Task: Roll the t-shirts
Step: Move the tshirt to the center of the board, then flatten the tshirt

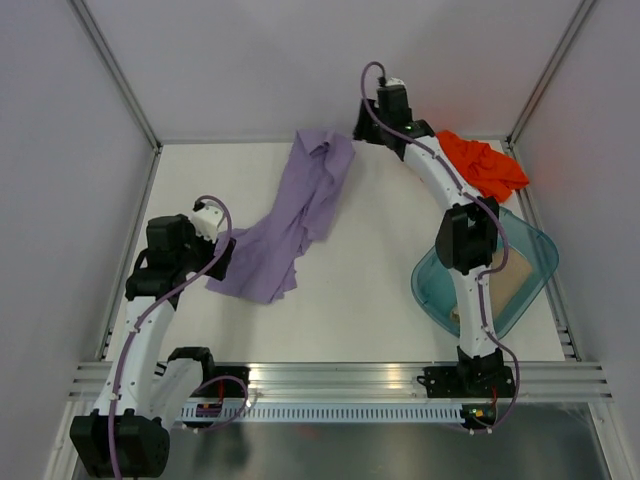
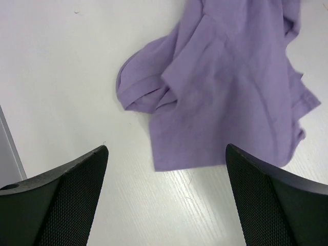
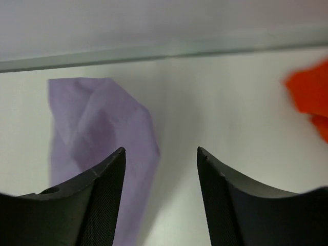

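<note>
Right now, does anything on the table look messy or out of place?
The lavender t-shirt lies twisted and rumpled in a diagonal strip across the table, not spread flat. The orange-red t-shirt is a crumpled heap at the far right corner. Nothing looks spilled or torn.

The left t-shirt [image 1: 295,215] lies centrally; the right t-shirt [image 1: 486,165] sits behind the tub [image 1: 541,247].

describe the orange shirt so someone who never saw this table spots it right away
Start at the white table, then look to its far right corner, just beyond the translucent teal tub. The orange-red t-shirt lies crumpled there on the tabletop. It is the only bright orange-red cloth; the lavender t-shirt sprawls across the table's middle and left.
</note>
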Action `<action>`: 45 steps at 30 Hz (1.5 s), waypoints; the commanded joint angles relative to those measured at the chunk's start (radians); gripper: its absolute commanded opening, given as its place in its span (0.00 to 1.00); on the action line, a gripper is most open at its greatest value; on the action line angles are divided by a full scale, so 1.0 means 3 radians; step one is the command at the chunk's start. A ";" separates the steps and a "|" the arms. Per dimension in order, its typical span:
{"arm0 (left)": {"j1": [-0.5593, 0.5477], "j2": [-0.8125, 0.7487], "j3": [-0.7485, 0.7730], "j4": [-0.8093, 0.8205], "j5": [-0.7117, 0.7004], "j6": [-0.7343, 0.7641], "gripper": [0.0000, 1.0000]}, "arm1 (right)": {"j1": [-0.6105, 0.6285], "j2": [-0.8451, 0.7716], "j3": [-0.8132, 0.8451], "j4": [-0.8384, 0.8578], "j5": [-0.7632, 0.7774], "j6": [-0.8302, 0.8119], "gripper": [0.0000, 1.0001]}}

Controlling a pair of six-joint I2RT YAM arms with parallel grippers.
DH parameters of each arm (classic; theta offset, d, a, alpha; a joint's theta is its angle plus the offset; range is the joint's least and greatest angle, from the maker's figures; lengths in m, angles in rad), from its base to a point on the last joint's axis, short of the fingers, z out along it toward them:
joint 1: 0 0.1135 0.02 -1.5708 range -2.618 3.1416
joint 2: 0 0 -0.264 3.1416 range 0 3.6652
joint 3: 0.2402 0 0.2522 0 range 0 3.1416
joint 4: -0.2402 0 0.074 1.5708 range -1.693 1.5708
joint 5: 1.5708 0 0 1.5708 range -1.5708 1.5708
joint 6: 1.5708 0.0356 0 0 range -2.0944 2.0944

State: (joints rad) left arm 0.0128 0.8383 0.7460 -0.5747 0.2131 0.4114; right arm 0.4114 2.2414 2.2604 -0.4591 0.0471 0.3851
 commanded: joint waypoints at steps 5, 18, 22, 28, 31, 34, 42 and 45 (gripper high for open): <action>-0.0002 0.0370 -0.0032 -0.0053 -0.0198 0.0091 1.00 | -0.0053 -0.0453 -0.1080 -0.0082 0.0609 -0.0464 0.76; -0.0002 0.0335 -0.0329 0.0039 -0.1226 -0.0211 1.00 | 0.1930 -0.1749 -0.3535 0.1340 -0.0147 -0.1391 0.84; 0.0009 0.0289 -0.0416 -0.0073 -0.1324 -0.0297 1.00 | 0.2248 -0.1643 -0.3654 0.1505 0.0133 -0.1366 0.85; 0.0014 0.0172 -0.0477 -0.0242 -0.1201 -0.0313 1.00 | 0.2448 -0.1152 -0.3271 0.1433 0.0242 -0.1203 0.83; 0.0019 0.0161 -0.0492 -0.0252 -0.1237 -0.0313 1.00 | 0.2494 -0.0963 -0.3143 0.1459 0.0451 -0.1141 0.83; 0.0024 0.0187 -0.0477 -0.0252 -0.1211 -0.0318 1.00 | 0.2489 -0.0707 -0.2908 0.1265 0.0727 -0.1079 0.70; 0.0019 0.0161 -0.0487 -0.0247 -0.1237 -0.0323 1.00 | 0.2484 -0.1109 -0.2596 0.0933 0.0739 -0.0854 0.00; 0.0019 0.0065 -0.0452 -0.0247 -0.1334 -0.0227 1.00 | 0.2489 -0.1488 -0.2351 0.0825 0.0514 -0.0854 0.00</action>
State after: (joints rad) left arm 0.0154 0.8974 0.6006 -0.6495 -0.1482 0.3489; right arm 1.1549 1.9732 1.4384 -0.2070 0.2520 0.1043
